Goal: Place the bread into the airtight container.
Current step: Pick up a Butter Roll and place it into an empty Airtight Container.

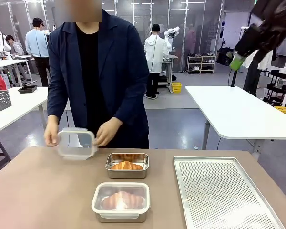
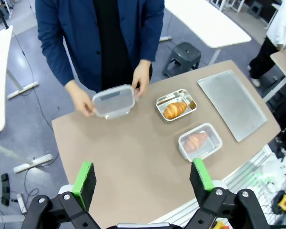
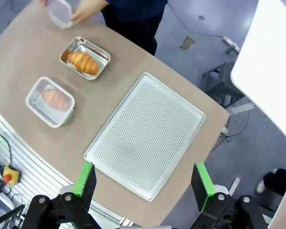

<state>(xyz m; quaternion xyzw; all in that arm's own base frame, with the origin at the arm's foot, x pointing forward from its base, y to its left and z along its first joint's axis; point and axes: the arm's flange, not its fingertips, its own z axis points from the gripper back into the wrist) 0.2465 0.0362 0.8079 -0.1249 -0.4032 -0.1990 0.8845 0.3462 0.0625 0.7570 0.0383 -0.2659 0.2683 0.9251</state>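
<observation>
Bread (image 1: 127, 165) lies in the open steel container (image 1: 127, 173), long axis running left-right across the surface (image 1: 43, 191). Beyond the container, the person's hands (image 1: 106, 132) hold the lid (image 1: 76, 143). Both pincers, left (image 2: 142, 183) and right (image 3: 144, 183), hover high above, wide open, empty; the left is nearer.

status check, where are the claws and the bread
Both claws open, high above table. One croissant in open metal tin, another in lidded container. Person's hands holding a lid.

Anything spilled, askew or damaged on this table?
Nothing stands out. One croissant lies in the open metal container, another sits in the lidded container, the perforated tray lies flat, and the person holds a lid.
</observation>
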